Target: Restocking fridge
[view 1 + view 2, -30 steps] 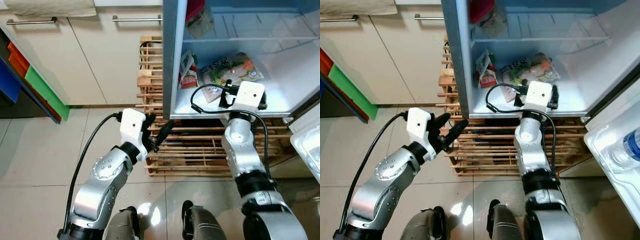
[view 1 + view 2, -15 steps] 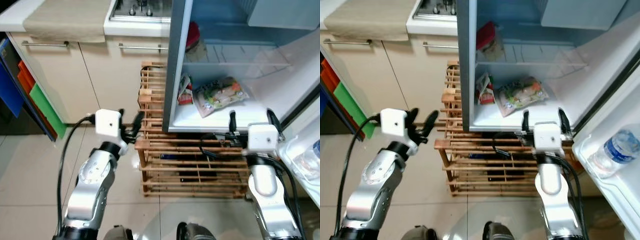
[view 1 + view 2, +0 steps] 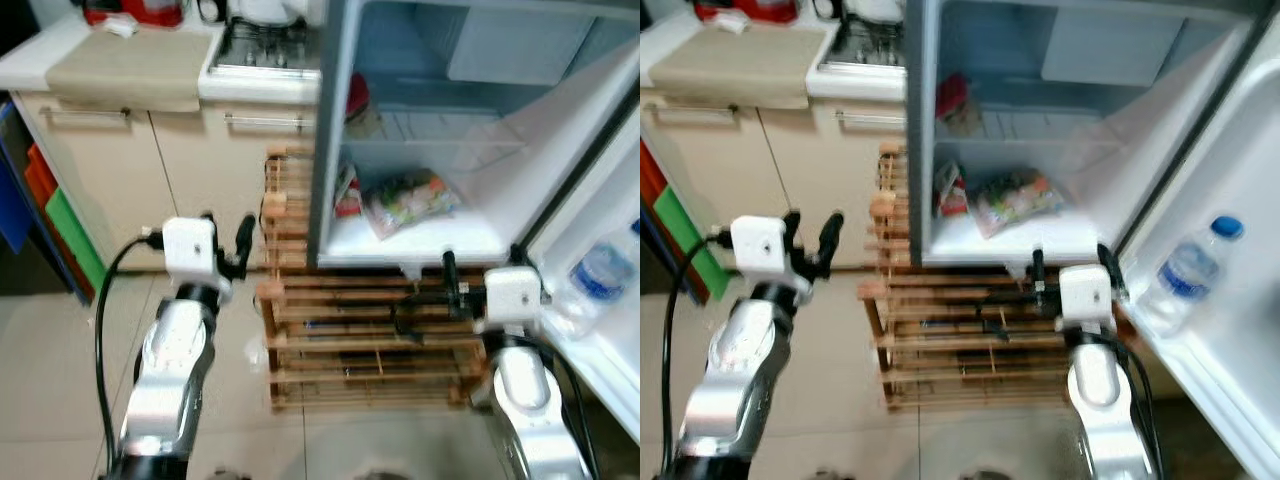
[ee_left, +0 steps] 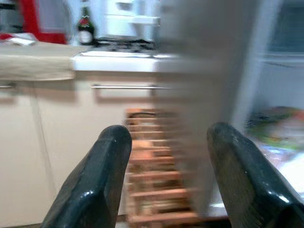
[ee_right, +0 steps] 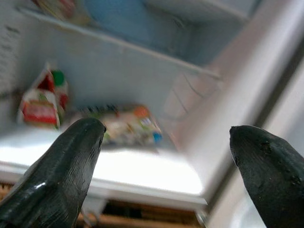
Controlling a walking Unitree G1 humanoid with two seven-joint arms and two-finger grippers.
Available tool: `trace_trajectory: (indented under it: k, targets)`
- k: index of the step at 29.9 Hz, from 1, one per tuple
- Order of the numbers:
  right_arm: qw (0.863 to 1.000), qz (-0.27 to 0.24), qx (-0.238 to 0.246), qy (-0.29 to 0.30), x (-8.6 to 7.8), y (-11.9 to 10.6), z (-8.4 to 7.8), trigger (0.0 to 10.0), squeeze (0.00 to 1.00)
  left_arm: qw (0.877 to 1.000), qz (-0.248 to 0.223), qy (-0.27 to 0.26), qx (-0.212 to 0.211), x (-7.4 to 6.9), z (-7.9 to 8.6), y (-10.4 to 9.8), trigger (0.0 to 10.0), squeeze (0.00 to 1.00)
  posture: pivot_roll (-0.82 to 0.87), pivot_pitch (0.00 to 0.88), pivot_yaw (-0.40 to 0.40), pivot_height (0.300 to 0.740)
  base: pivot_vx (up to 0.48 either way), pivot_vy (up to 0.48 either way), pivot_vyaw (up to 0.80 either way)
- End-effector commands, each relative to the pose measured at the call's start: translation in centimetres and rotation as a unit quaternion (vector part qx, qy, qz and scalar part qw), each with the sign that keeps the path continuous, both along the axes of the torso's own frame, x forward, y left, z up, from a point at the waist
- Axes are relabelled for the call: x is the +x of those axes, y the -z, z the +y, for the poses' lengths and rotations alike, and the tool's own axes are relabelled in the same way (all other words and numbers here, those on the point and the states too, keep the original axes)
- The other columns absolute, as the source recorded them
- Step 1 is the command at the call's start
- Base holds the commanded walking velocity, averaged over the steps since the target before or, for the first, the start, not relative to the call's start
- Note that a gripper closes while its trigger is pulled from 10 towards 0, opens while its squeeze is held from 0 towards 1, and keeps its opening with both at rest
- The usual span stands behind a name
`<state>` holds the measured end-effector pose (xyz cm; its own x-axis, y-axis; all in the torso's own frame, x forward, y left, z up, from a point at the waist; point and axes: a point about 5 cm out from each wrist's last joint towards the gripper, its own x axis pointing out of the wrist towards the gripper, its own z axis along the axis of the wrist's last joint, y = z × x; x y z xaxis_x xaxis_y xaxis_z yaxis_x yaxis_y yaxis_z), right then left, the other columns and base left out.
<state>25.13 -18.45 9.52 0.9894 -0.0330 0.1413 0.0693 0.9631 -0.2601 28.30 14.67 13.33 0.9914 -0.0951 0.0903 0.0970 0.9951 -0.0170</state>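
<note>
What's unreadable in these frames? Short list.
- Flat printed food packet on the fridge's bottom shelf: label too blurred to read in both eye views; smeared in the right wrist view too.
- Clear water bottle with blue cap in the door shelf: cut off by the frame edge in the left eye view.
- Wooden slatted rack: the open right gripper hides part of it.

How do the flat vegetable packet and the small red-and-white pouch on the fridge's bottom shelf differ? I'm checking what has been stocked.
The flat, clear packet of mixed vegetables lies on its side across the middle of the white bottom shelf; the small red-and-white pouch stands upright against the fridge's left wall. The packet is clearly larger and shows green and orange contents; the pouch is mostly red and white. Both sit on the same shelf, beyond the open right end effector.
</note>
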Motion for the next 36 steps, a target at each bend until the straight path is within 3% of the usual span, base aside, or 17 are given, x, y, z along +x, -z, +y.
trace_trajectory:
  k: [1,16,23,27,30,32,33,36]
  targets:
    - [1.0,0.013,0.009,0.002,0.0,0.4,-0.1,10.0,0.0,1.0,-0.008,-0.004,0.007,0.5,0.0,-0.2,10.0,0.0,-0.07,0.0,-0.007,0.74,-0.259,-0.405,0.0]
    - [0.999,0.029,0.018,0.006,-0.4,1.2,-0.6,10.0,0.0,1.0,-0.006,0.004,0.006,0.6,-0.3,0.1,10.0,0.0,-0.08,0.0,0.002,0.74,-0.261,-0.402,0.0]
    - [0.993,0.098,-0.008,-0.072,-3.4,3.6,-0.9,10.0,0.0,1.0,0.0,0.004,0.004,0.7,-0.3,0.5,10.0,0.0,-0.1,0.002,-0.009,0.74,-0.074,-0.109,0.0]
    - [0.985,0.165,-0.033,-0.046,-4.3,5.9,-2.8,10.0,0.0,0.999,0.027,0.009,0.019,1.1,-0.6,1.4,10.0,0.0,-0.1,0.006,-0.016,0.74,0.0,0.0,0.0]
    - [0.971,0.232,-0.031,0.053,-5.0,7.9,-6.0,10.0,0.0,0.998,0.061,0.006,0.029,1.7,-0.7,2.5,10.0,0.0,-0.11,0.008,-0.016,0.74,0.0,0.0,0.0]
    - [0.947,0.275,-0.041,0.161,-5.7,9.0,-9.2,10.0,0.0,0.994,0.089,0.011,0.055,2.0,-1.0,3.6,10.0,0.0,-0.12,0.009,-0.011,0.74,0.0,0.0,0.0]
    - [0.947,0.275,-0.041,0.161,-5.7,9.0,-9.2,10.0,0.0,0.994,0.089,0.011,0.055,2.0,-1.0,3.6,10.0,0.0,-0.12,0.009,-0.011,0.74,0.0,0.0,0.0]
    - [0.925,0.274,-0.057,0.255,-6.0,8.7,-11.9,10.0,0.0,0.989,0.119,0.028,0.087,2.2,-1.3,4.8,10.0,0.0,-0.13,0.008,-0.002,0.74,0.0,0.0,0.0]
